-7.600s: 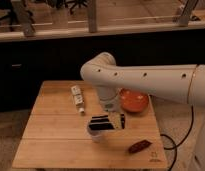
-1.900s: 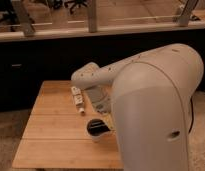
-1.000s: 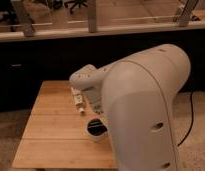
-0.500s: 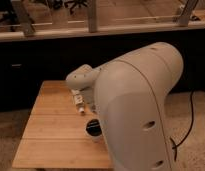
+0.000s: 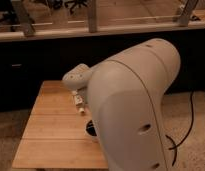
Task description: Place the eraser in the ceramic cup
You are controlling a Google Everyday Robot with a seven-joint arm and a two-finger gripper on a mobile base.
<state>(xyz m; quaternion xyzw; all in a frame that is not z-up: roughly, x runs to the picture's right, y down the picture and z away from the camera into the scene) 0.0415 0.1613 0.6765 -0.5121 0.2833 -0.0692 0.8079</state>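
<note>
Camera view is mostly filled by the robot's pale arm [image 5: 131,110], which hides the end effector somewhere behind it (closed, though on what I cannot tell). The ceramic cup [image 5: 89,129] peeks out at the arm's edge on the wooden tabletop [image 5: 48,135], dark mouth upward. The eraser isn't visible. Best practice: centre over that mouth, descend close, then release, avoiding the small pale object [image 5: 78,102] just beyond.
</note>
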